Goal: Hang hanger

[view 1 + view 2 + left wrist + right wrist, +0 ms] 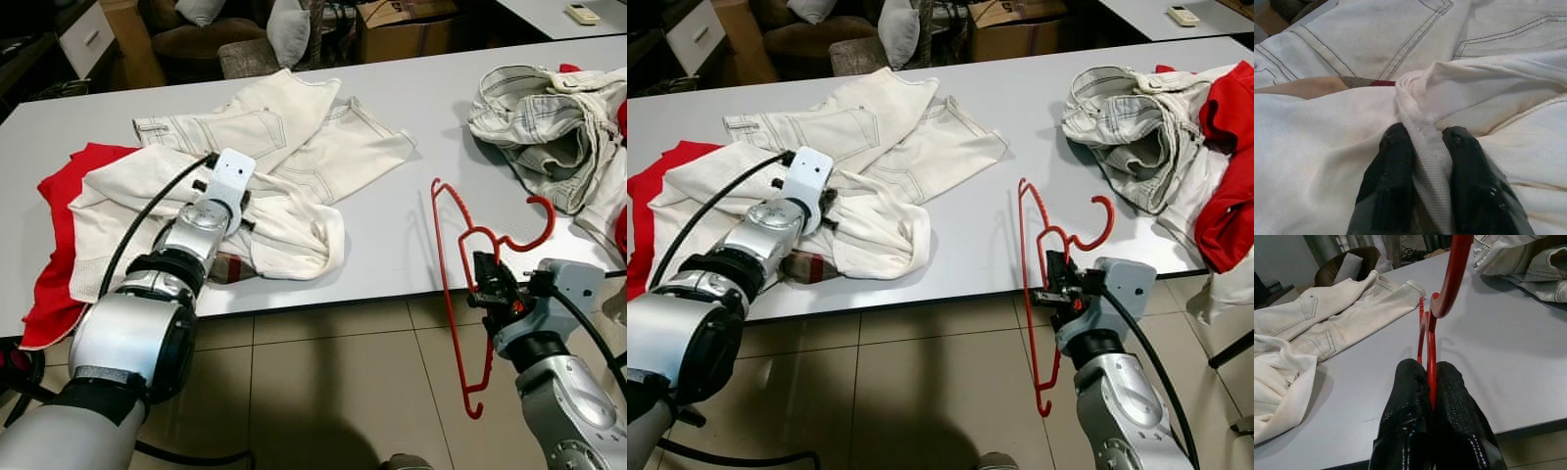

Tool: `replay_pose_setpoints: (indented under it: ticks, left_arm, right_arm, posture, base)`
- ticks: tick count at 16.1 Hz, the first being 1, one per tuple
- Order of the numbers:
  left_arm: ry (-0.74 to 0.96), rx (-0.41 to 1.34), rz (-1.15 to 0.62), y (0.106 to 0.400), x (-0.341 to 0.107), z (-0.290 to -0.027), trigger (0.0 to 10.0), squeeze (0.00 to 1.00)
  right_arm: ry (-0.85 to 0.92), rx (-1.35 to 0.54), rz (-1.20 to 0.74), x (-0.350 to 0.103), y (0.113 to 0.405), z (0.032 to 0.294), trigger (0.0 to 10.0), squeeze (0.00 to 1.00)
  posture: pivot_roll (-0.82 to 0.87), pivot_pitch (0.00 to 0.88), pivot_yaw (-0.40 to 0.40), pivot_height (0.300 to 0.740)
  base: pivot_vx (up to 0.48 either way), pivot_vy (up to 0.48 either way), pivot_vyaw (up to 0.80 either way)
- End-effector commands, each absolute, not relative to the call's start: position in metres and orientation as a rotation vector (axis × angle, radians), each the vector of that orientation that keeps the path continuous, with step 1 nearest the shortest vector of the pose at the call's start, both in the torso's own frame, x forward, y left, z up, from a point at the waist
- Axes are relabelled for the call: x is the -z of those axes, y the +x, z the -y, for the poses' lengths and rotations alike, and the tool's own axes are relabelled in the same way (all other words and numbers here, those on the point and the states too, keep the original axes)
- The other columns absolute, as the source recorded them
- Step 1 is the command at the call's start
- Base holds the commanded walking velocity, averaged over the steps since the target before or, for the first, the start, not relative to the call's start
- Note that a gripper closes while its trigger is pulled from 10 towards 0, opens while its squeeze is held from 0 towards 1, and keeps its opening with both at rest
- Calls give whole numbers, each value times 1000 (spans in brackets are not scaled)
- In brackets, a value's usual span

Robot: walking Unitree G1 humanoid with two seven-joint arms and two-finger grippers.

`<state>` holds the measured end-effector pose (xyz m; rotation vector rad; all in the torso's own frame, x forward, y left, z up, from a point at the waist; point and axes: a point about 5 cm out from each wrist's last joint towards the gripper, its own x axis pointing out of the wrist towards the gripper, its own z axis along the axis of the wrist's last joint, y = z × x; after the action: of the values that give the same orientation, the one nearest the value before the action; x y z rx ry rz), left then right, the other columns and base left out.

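The red hanger (460,284) is thin moulded plastic with a curved hook, held upright at the near edge of the pale grey surface (392,245), its lower part hanging below that edge over the tiled floor (323,382). The right gripper (1431,382) has its two black, finely textured fingers closed tight on the hanger's slim bar just below the hook. The left gripper (1425,147) is pressed into a cream, fine-meshed knit garment (147,215) and pinches a raised fold of it between nearly closed fingers. That garment lies crumpled over a red cloth (59,245) at the surface's left end. Just behind it lie off-white denim trousers (284,127) with dark stitched seams and pockets. Well apart at the far right is a bunched, faintly striped pale garment (539,117).
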<state>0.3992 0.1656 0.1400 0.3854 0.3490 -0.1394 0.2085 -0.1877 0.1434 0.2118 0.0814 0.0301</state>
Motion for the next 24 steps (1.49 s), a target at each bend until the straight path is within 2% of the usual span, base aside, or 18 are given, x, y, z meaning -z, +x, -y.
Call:
replay_pose_setpoints:
  ticks: [1,7,10,14,18,21,24]
  left_arm:
    - [369,122,-357,398,-138,-171,0,0]
    - [316,133,-330,399,-141,-167,0,0]
    - [280,140,-314,400,-144,-166,0,0]
    - [198,149,-150,411,-180,-170,0,0]
    - [130,141,3,415,-213,-187,0,0]
    - [129,289,128,410,-223,-185,0,0]
    - [201,368,161,399,-209,-188,0,0]
  right_arm:
    - [212,-49,-67,-148,209,185,10000,0]
    - [221,-85,-48,-151,211,182,10000,0]
    - [247,-164,-26,-155,211,175,10000,0]
    - [336,-453,-48,-167,202,160,10000,0]
    - [476,-633,-94,-167,194,142,10000,0]
    - [567,-636,-175,-151,206,133,10000,0]
    - [609,-633,-190,-147,213,132,10000,0]
  posture:
    - [-408,36,120,740]
    - [-401,28,123,740]
    - [-386,19,127,740]
    - [-322,3,133,740]
    - [-253,0,109,740]
    - [-195,0,94,740]
    - [-148,0,72,740]
  base:
    - [0,0,0]
    - [0,0,0]
    - [0,0,0]
    - [0,0,0]
    - [0,0,0]
    - [0,0,0]
    - [0,0,0]
